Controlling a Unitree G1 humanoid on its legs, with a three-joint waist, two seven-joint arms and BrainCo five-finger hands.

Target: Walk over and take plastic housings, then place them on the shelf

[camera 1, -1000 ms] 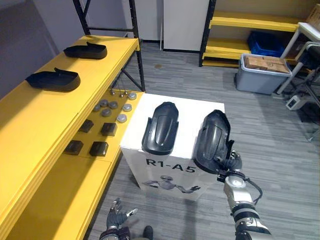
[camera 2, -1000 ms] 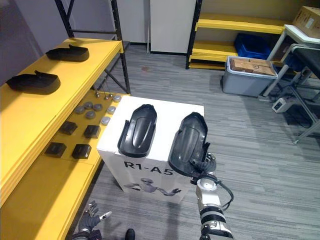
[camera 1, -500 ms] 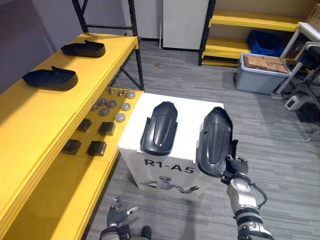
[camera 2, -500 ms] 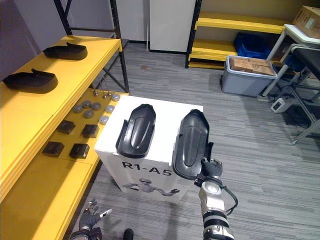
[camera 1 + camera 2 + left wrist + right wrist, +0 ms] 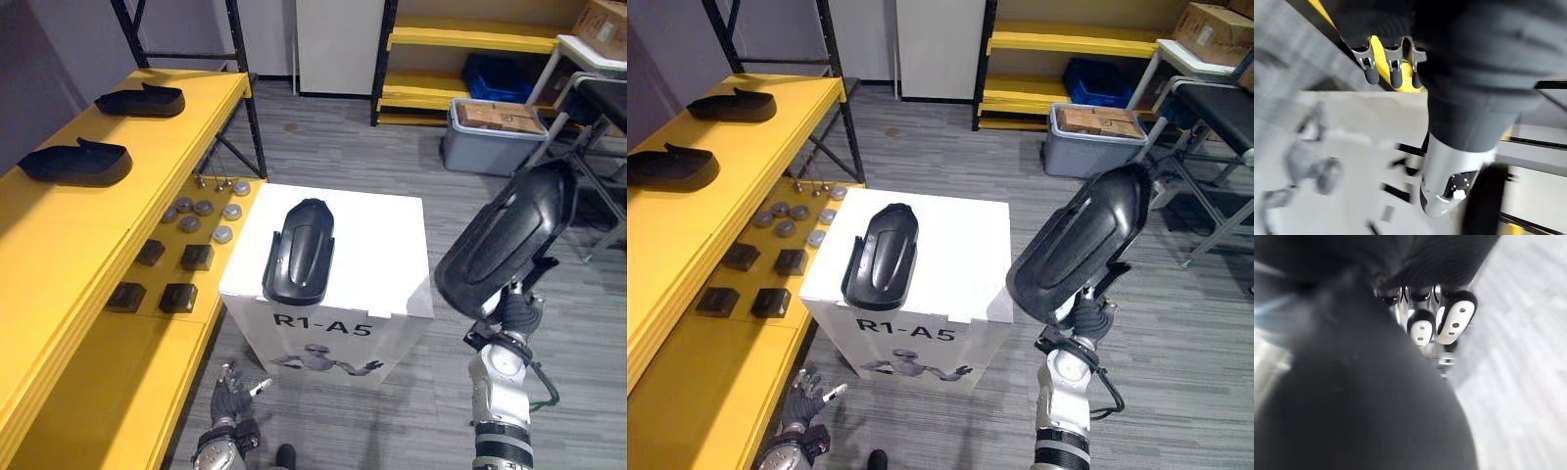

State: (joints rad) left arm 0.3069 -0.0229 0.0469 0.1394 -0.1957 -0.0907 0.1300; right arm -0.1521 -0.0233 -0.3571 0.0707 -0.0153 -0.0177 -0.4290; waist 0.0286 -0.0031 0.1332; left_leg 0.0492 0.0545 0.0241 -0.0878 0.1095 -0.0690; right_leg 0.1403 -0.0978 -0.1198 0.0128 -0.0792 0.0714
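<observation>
My right hand (image 5: 511, 315) is shut on a long black plastic housing (image 5: 505, 240), held tilted in the air to the right of the white box (image 5: 382, 257). In the right wrist view its fingers (image 5: 1454, 323) curl against the housing (image 5: 1352, 406). A second housing (image 5: 299, 250) lies on top of the box. Two more housings (image 5: 140, 100) (image 5: 75, 163) rest on the yellow shelf top (image 5: 59, 225) at the left. My left hand (image 5: 231, 399) hangs low by the floor at the lower left, fingers relaxed and holding nothing.
The lower yellow shelf board carries several grey discs (image 5: 201, 209) and black blocks (image 5: 178, 297). A grey bin (image 5: 490, 137) with a cardboard box stands at the back right, a blue crate (image 5: 500, 76) sits in the far rack, and black frame legs (image 5: 593, 186) stand at the right.
The right hand has lifted its housing off the white box, up and out to the right. The camera has shifted a little; the left hand stays low.
</observation>
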